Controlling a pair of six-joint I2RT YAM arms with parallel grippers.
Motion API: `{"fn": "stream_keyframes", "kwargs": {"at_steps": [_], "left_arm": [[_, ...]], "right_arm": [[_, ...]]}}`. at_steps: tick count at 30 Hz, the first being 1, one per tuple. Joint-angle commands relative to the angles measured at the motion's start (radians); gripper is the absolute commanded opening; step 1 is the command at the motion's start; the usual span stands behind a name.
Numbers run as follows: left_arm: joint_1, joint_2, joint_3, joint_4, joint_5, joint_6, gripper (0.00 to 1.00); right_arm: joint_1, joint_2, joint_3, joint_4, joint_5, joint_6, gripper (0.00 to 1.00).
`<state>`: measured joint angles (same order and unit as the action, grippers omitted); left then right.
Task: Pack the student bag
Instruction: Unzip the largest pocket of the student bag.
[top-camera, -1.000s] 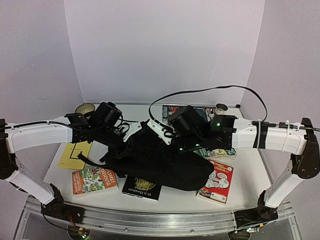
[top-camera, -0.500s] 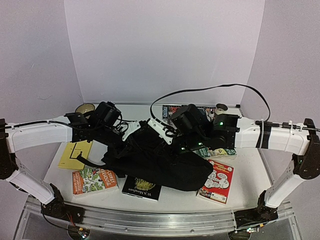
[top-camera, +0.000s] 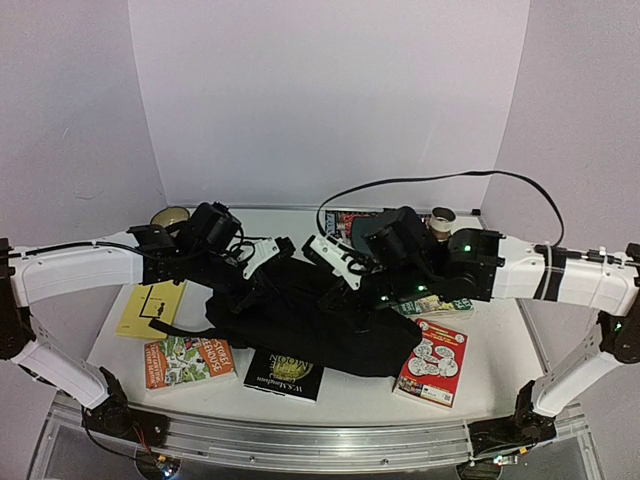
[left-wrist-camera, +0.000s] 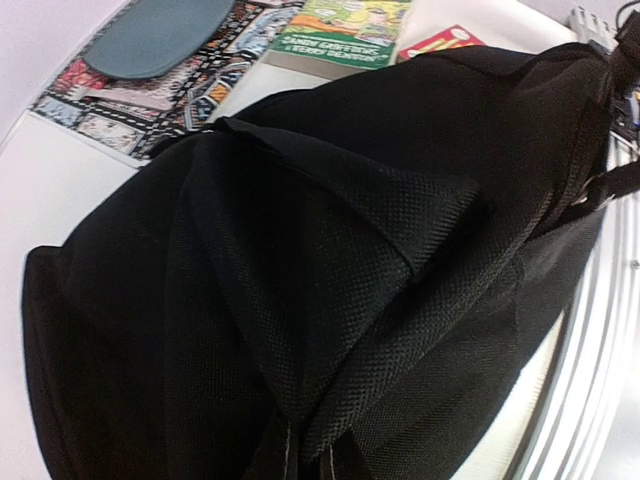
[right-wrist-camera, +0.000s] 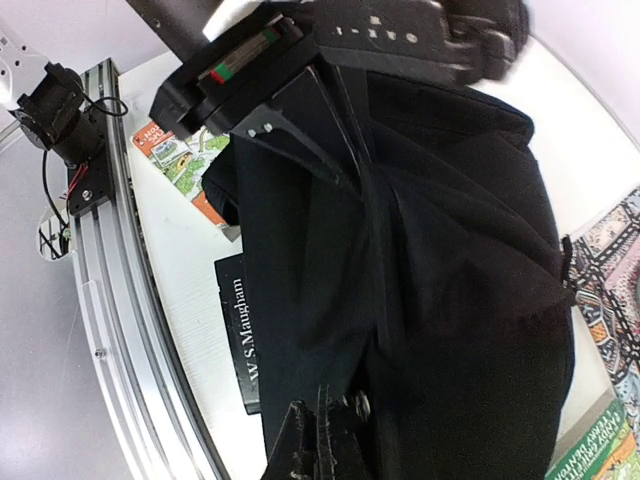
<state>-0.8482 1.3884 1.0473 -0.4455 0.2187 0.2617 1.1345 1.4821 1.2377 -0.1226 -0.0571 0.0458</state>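
Backpack slumped flat; left gripper and right gripper are each pinched shut on its upper fabric. Lift both evenly, so you keep the opening from sagging closed.

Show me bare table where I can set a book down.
Bare table lies right of the red book, and a narrow strip runs along the front edge between the black book and the red one. The centre is filled by the bag; the left side holds the yellow book and orange-edged book.
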Motion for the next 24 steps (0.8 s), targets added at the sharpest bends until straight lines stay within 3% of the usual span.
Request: {"fn": "stream_keyframes", "kwargs": {"at_steps": [1,9,15,17,21,24], "left_arm": [[0.015,-0.071,0.012,0.036,-0.194,0.01,0.0],[0.029,-0.119,-0.087,0.037,-0.476,0.064,0.0],[0.062,-0.122,-0.117,0.047,-0.613,0.104,0.04],[0.065,-0.129,-0.113,0.075,-0.597,0.092,0.12],[0.065,-0.143,-0.095,0.12,-0.499,0.003,0.38],[0.065,-0.157,-0.081,0.12,-0.454,-0.133,0.65]], "right_arm": [[-0.001,-0.101,-0.042,-0.058,0.051,-0.031,0.0],[-0.047,-0.182,-0.126,-0.111,0.094,-0.031,0.0],[-0.051,-0.14,-0.12,-0.095,-0.046,-0.017,0.0],[-0.051,-0.094,-0.106,-0.045,-0.138,0.005,0.0],[-0.047,-0.007,-0.085,0.106,-0.245,0.065,0.0],[-0.04,0.054,-0.067,0.193,-0.23,0.091,0.0]]}}
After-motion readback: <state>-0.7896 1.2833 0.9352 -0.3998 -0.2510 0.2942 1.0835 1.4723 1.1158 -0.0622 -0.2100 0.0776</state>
